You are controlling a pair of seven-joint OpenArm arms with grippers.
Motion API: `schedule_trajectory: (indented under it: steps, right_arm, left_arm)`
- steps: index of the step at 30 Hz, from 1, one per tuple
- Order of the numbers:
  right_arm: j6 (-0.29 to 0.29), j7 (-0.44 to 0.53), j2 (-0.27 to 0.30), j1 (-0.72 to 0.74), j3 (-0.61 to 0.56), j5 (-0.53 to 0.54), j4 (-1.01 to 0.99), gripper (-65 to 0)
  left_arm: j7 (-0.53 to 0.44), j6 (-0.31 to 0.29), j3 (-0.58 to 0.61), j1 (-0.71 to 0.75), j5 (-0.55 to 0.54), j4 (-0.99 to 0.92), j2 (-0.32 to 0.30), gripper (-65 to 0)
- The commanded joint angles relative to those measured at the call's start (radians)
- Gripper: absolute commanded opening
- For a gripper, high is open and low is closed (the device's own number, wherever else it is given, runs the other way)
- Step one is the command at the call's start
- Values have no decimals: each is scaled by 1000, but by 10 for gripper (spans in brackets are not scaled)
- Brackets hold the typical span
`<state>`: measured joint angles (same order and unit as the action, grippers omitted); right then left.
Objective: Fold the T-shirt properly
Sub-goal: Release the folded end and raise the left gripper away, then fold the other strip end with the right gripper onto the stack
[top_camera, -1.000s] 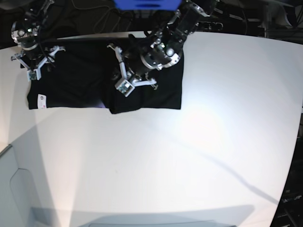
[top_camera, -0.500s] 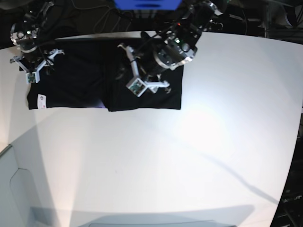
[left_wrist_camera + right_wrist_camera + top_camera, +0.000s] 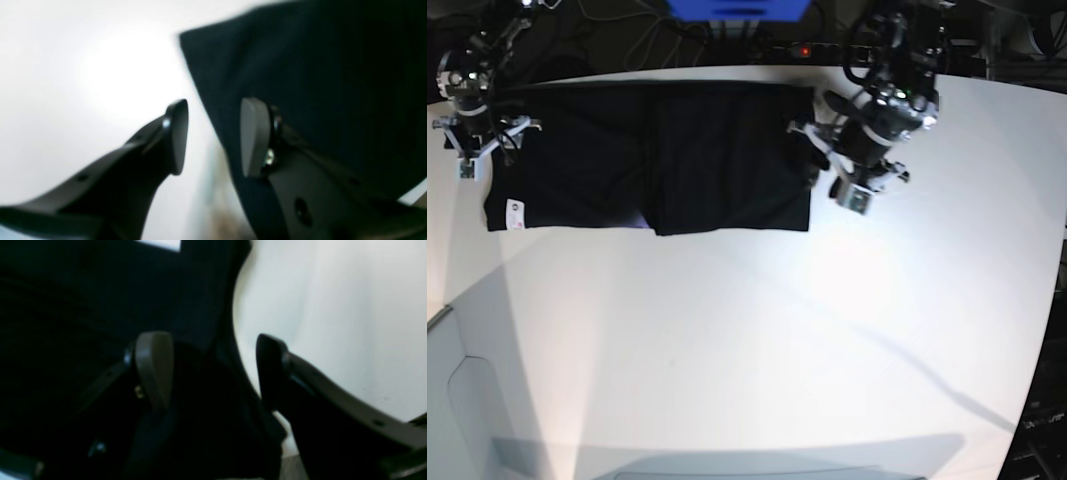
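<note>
The black T-shirt (image 3: 677, 160) lies flat and partly folded along the far edge of the white table (image 3: 757, 340). A doubled panel (image 3: 727, 165) covers its right half. My left gripper (image 3: 825, 165) is open and empty at the shirt's right edge. In the left wrist view (image 3: 213, 136) one finger is over the cloth (image 3: 317, 66) and the other over bare table. My right gripper (image 3: 487, 150) is open and empty at the shirt's left edge. In the right wrist view (image 3: 213, 373) it straddles the cloth's border (image 3: 83, 306).
A small white label (image 3: 515, 212) sits at the shirt's front left corner, and a sliver of purple (image 3: 634, 222) shows at the front hem. Dark cables and a blue object (image 3: 737, 8) lie beyond the table's far edge.
My left arm has swung right, from over the shirt's middle to its right edge. My right arm has shifted slightly left and to the front. The shirt's front edge lies flatter.
</note>
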<state>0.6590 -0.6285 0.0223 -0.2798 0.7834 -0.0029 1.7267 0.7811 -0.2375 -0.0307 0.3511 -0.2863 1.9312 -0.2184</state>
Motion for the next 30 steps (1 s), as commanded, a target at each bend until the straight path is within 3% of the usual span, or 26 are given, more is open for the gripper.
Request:
schedule_trajectory:
  steps: [1, 6, 13, 16, 22, 30]
  right_arm:
    - [20, 17, 14, 4, 6, 8, 5, -250]
    - [20, 19, 35, 41, 8, 8, -77, -250]
    - [21, 19, 63, 60, 5, 8, -152, -260]
    - [39, 19, 64, 64, 3, 8, -181, -331]
    - [39, 19, 64, 83, -5, 4, -225, -644]
    - [39, 19, 75, 80, -46, 8, -132, -650]
  left_arm:
    - [-19, -4, -45, -4, -49, 18, -6, -398]
    - [-9, -4, -263, -5, -224, 9, -6, -398]
    - [-7, -4, -329, -5, -238, -20, -6, -398]
    - [-12, -4, -329, -5, -238, -63, -6, -398]
    - [-16, -4, -331, -4, -238, -129, -6, -398]
    - [-16, -4, -331, -1, -238, -132, -6, -398]
